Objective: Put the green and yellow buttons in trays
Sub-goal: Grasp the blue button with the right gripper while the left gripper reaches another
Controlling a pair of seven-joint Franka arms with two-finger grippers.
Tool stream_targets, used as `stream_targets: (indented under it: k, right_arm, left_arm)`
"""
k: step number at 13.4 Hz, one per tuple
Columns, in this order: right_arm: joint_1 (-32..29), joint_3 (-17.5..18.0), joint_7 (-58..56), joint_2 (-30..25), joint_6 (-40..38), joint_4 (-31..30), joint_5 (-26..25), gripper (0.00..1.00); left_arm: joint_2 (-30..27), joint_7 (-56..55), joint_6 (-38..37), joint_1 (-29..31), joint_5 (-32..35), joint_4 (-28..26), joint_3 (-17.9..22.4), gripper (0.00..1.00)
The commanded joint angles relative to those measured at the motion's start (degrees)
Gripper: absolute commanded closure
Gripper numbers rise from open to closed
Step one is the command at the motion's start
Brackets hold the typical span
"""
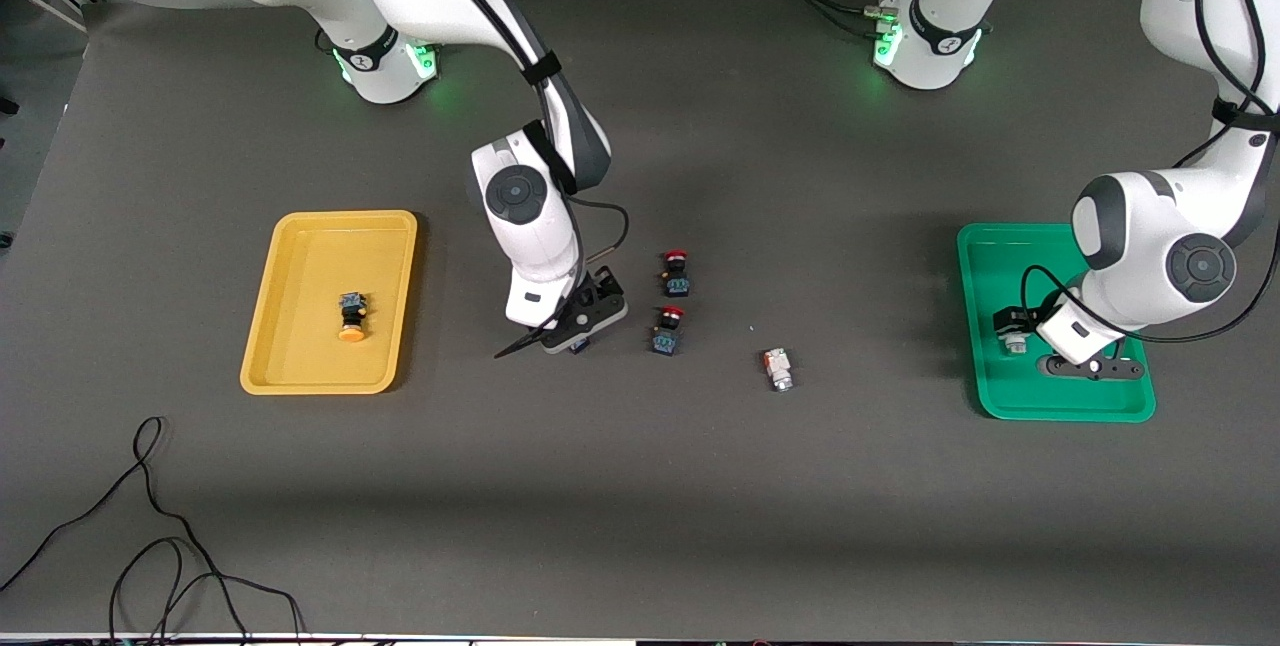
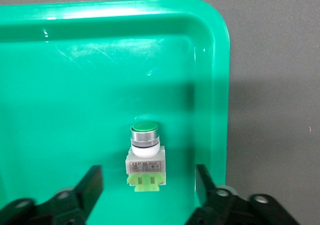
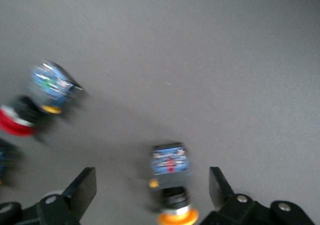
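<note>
The yellow tray (image 1: 300, 246) at the right arm's end holds one orange-yellow capped button (image 1: 351, 316). My right gripper (image 1: 580, 329) is open, low over a second orange-yellow capped button (image 3: 170, 177) that lies on the table between its fingers (image 3: 82, 187); in the front view the hand hides most of it. The green tray (image 1: 1000, 266) at the left arm's end holds the green-topped whitish button (image 1: 1012, 334). My left gripper (image 1: 1088, 366) is open over that tray (image 2: 75, 95), and the button (image 2: 145, 157) lies free between its fingertips (image 2: 91, 182). The silver orange-marked button (image 1: 777, 368) lies on the table.
Two red-capped dark buttons (image 1: 677, 271) (image 1: 668, 328) lie right beside my right gripper, toward the left arm's end; one shows in the right wrist view (image 3: 40, 100). Black cables (image 1: 150, 526) lie near the front edge at the right arm's end.
</note>
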Motion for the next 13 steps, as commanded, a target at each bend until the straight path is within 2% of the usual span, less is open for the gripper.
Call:
stream_targets:
  k: [1,4,5,6,7,9,10,13]
  right_arm:
    - [0.41,-0.08,-4.60,1.55,8.73,-4.92,1.17,0.00]
    - [0.23,0.37,-4.17,2.97,9.89,-4.74,1.44,0.00]
    - [0.23,0.37,-3.99,2.79,9.89,-4.65,1.44,0.07]
    - [-0.03,0.37,-3.90,2.70,9.80,-4.48,1.44,0.56]
    - [-0.21,0.46,-3.81,2.53,9.80,-4.56,1.44,0.97]
    - [-0.12,0.37,-3.55,1.83,9.63,-4.57,3.00,1.00]
    - [0.40,0.19,-3.63,1.65,9.63,-4.48,5.28,1.00]
    - [-0.30,0.02,-3.46,-2.03,7.36,-4.48,6.09,1.00]
  left_arm:
    - [-2.79,1.00,-2.52,-0.01,-0.50,0.79,0.10,0.03]
    - [-4.82,1.08,-15.32,-0.54,-3.56,8.50,-0.51,0.03]
    - [-5.00,0.39,-18.85,-0.63,-5.32,11.14,-1.47,0.03]
    - [-5.00,-0.05,-20.45,-0.54,-6.38,12.73,-2.44,0.03]
    - [-5.09,-1.28,-20.29,-0.80,-7.09,13.36,-3.75,0.02]
    - [-5.00,-7.58,-19.59,-2.55,-7.10,13.89,-5.34,0.02]
    - [-4.91,-10.05,-19.24,-4.82,-7.18,13.98,-5.35,0.02]
    - [-4.04,-22.96,-15.20,-12.91,-6.74,14.07,-5.26,0.02]
